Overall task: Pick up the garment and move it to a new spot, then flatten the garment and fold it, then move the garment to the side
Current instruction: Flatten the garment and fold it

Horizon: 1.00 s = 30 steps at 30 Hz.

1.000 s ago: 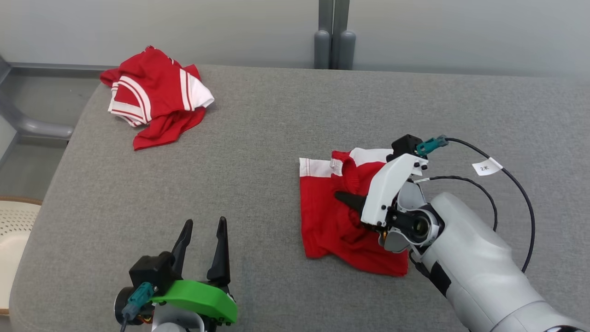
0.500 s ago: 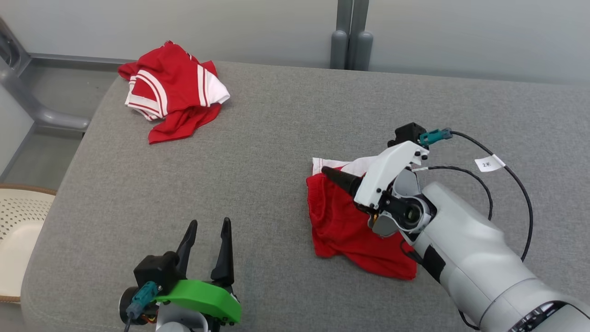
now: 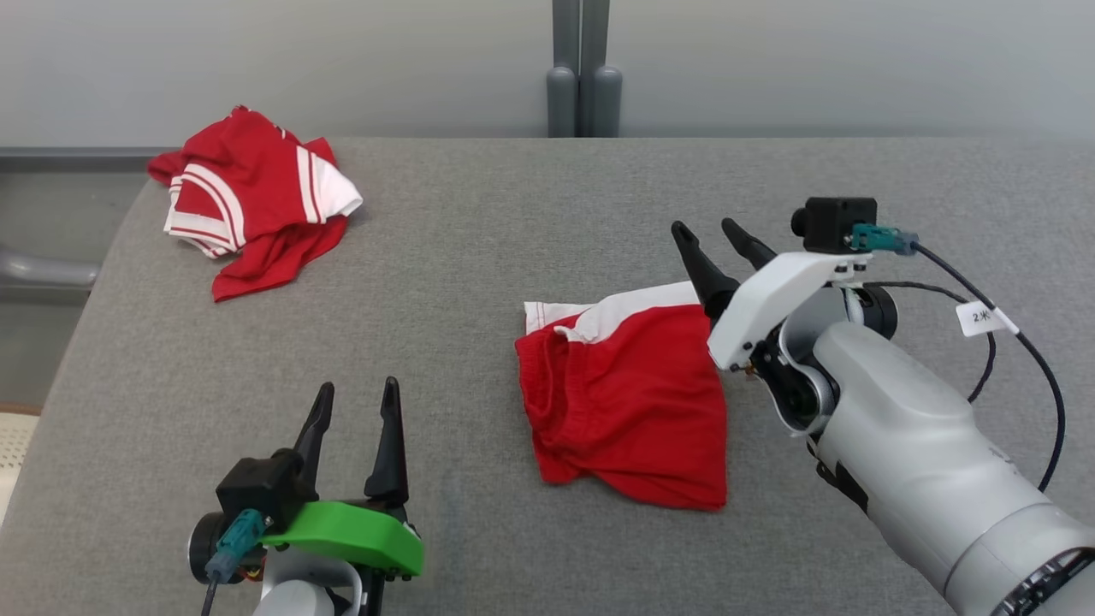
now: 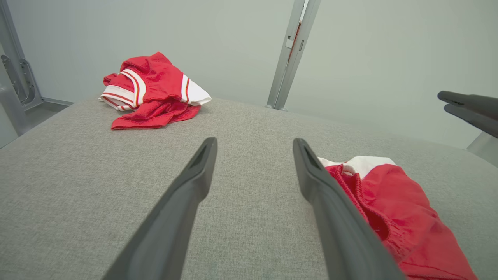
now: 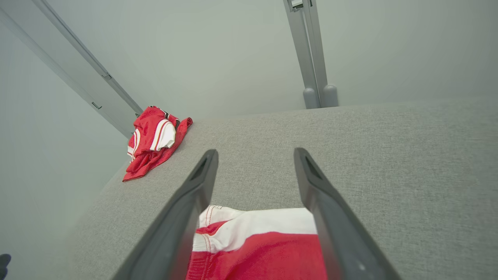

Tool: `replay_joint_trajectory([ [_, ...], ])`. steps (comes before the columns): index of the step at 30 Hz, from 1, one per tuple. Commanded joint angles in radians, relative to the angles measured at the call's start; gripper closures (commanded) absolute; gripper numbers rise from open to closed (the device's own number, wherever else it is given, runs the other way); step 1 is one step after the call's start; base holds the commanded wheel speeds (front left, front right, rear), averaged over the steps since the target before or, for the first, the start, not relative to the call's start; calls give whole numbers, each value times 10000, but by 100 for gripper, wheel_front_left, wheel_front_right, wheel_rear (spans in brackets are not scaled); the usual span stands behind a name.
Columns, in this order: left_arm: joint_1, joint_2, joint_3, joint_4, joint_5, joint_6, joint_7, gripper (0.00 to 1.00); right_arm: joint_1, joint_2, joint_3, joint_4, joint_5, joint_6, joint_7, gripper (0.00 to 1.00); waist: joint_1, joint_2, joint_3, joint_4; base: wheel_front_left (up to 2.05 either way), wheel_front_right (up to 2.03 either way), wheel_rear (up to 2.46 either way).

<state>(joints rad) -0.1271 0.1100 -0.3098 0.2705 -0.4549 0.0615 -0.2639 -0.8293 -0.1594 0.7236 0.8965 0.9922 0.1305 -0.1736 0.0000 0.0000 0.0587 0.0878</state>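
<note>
Right tool [image 3: 703, 228], spread and empty, hangs above the garment [image 3: 629, 402].

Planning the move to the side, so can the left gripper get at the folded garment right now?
Probably yes. The left gripper is open, only bare surface lies between it and the folded garment, and the right gripper hangs open above its far edge.

Red-and-white garment [image 3: 629, 402], grey table [image 3: 479, 248]

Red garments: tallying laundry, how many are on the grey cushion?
2: a crumpled red-and-white striped garment at the far left, and a folded red cloth garment with white band beside the right claw.
</note>
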Motion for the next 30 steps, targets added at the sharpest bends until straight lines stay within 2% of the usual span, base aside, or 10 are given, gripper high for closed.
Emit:
replay_joint_trajectory([
  [1,-108,117,85,-59,120,79,-3,0,266,-134,63,-61,-351,4,-384,0,0,0,-126,-370,0,0,0],
  [5,70,112,304,-223,206,154,-4,0,856,-410,-440,-232,-1100,4,-886,0,0,0,-198,-673,0,0,0],
  [9,280,117,519,-373,329,185,-3,0,1887,-618,-2173,-1410,-2526,4,-916,0,0,0,-241,-876,0,0,0],
  [11,419,111,614,-436,422,181,-3,0,2704,-580,-3183,-2232,-3627,4,-913,0,0,0,-265,-937,0,0,0],
  [14,673,57,758,-516,545,175,-3,0,4031,-137,-4539,-3627,-5132,4,-916,0,0,0,-323,-998,0,0,0],
  [18,1014,-61,955,-592,664,123,-3,0,5605,544,-5771,-5086,-6322,3,-918,0,0,0,-383,-1060,0,0,0],
  [22,1295,-150,1102,-637,757,47,-3,0,6530,941,-6261,-5921,-6822,3,-917,0,0,0,-453,-1087,0,0,0],
  [30,1488,-233,1369,-629,1222,-37,-5,0,7207,1077,-6431,-6288,-7338,3,-920,0,0,0,-545,-1069,0,0,0],
])
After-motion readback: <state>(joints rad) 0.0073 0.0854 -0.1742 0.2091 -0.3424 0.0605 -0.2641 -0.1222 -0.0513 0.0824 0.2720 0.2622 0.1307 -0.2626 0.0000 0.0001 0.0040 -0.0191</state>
